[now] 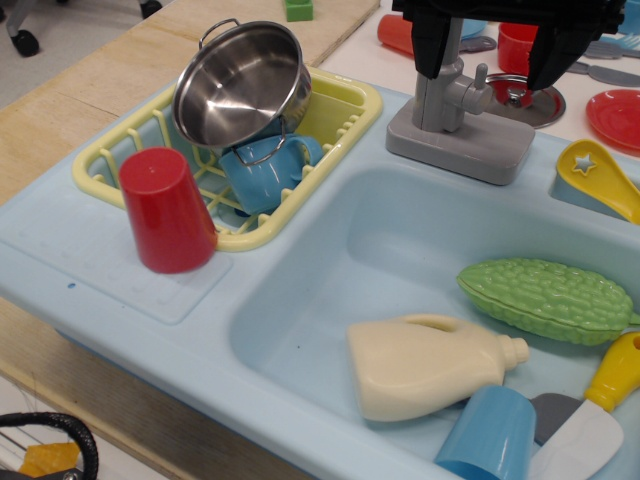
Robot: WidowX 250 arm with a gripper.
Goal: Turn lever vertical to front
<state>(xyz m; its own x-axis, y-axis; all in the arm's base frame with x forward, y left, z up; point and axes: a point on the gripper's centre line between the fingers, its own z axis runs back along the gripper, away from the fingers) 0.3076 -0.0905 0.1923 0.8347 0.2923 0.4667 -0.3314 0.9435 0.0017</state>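
Note:
The grey toy tap (440,100) stands on its rectangular base (460,145) behind the light blue sink (300,300). The lever (481,77) is a small thin grey peg with a rounded tip, standing upright on the tap's right side. My black gripper (490,62) hangs from the top edge, open, its left finger (432,45) in front of the tap column and its right finger (555,55) to the right of the lever. The lever sits between the fingers, touching neither.
A yellow dish rack (345,95) holds a steel pot (240,85) and a blue cup (265,170). A red cup (165,210) stands in front of the rack. The sink holds a green bitter gourd (550,298), cream bottle (425,365), blue cup (490,435) and spatula (590,425).

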